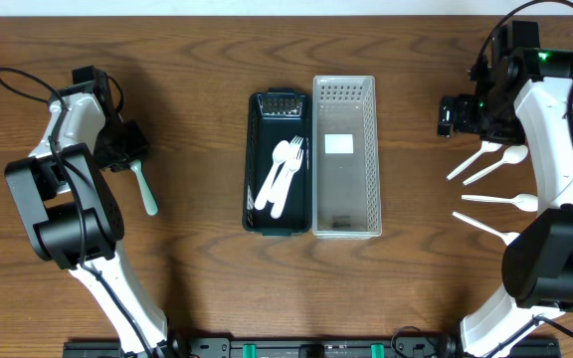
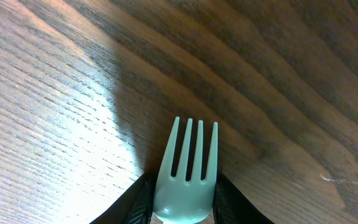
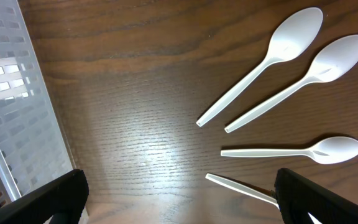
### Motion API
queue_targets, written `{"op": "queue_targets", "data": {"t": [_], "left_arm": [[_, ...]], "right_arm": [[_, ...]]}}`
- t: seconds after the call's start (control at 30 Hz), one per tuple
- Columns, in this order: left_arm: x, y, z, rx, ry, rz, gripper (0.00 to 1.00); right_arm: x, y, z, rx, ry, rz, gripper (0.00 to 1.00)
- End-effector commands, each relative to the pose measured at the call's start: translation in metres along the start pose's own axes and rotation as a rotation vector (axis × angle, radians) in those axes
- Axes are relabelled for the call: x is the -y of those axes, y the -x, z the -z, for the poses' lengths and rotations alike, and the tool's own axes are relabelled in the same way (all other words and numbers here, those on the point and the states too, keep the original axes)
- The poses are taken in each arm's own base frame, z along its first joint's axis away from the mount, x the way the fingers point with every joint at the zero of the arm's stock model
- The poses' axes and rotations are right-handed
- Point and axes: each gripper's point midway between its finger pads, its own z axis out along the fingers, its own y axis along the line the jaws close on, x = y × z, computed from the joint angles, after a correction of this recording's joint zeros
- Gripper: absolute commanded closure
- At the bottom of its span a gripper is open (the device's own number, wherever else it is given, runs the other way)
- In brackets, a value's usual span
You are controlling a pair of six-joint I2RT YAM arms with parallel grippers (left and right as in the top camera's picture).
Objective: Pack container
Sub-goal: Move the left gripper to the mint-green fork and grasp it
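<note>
My left gripper (image 1: 127, 149) is closing on a mint green plastic fork (image 1: 147, 193) at the far left of the table. In the left wrist view the fork's tines (image 2: 188, 155) stick out between the jaws (image 2: 182, 210), close over the wood. A dark green tray (image 1: 254, 199) in the middle holds white plastic cutlery (image 1: 282, 174). A white perforated basket (image 1: 371, 149) stands right of it, empty but for a label. My right gripper (image 1: 453, 115) is open and empty; its fingers (image 3: 179, 199) hang above the table between the basket (image 3: 11, 112) and the white spoons.
Several white plastic spoons lie on the right: two side by side (image 1: 483, 159) (image 3: 266, 62), one below them (image 1: 500, 201) (image 3: 291, 151), and another utensil's handle nearest the front (image 1: 485, 227) (image 3: 241, 185). Bare wood lies between the left arm and the tray.
</note>
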Motion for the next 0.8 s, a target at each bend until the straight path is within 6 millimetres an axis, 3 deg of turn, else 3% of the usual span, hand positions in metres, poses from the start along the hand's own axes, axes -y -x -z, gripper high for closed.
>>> {"op": "queue_targets", "data": {"t": [0.0,0.77], "left_arm": [[-0.0154,-0.0201,-0.0250,-0.079,0.070,-0.007,0.67],[-0.0163,-0.0233,-0.0226,-0.090,0.073,-0.007,0.78]], "right_arm": [[-0.0018,0.0026,0.0093,0.027,0.000,0.007,0.02],[-0.0016,0.0005,0.0092,0.019,0.000,0.007,0.01]]}}
